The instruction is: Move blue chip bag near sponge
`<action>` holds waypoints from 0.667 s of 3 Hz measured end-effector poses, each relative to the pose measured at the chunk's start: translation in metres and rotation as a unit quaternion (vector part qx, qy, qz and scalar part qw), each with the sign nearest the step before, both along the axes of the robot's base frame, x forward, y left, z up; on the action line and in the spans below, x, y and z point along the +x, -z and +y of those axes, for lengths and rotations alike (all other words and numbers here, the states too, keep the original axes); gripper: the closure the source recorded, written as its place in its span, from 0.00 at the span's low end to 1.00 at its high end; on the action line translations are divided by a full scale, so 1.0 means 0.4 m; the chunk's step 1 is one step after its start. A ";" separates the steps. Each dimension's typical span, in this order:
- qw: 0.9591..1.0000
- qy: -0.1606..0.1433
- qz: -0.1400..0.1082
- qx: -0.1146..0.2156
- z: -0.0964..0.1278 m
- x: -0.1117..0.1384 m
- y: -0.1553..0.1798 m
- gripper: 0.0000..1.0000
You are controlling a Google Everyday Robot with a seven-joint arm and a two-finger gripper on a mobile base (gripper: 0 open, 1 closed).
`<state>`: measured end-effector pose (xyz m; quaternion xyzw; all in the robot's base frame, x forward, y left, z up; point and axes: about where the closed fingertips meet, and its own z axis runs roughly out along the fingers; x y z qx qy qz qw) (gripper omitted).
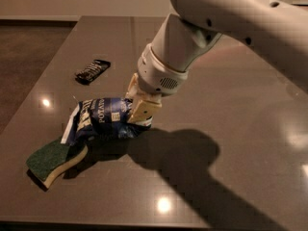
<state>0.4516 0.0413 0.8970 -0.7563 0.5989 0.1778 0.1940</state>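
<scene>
The blue chip bag [101, 118] is crumpled dark blue foil with white lettering, left of centre on the dark table [231, 109]. My gripper [139, 113] is opening at the bag's right end, low over the table. The bag's left end hangs over the right part of the sponge [50, 160], which has a green top and a pale yellow base and lies at the front left. I cannot tell whether bag and sponge touch. The white arm comes in from the upper right.
A small black wrapped bar [92, 70] lies at the back left of the table. The table's left edge [29, 105] runs close to the sponge, with the floor beyond. The arm's shadow falls on the table's front middle.
</scene>
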 end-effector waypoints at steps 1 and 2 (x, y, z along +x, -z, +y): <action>1.000 0.000 -0.001 -0.001 0.001 -0.002 -0.002 0.14; 1.000 -0.001 -0.003 -0.001 0.003 -0.004 -0.004 0.00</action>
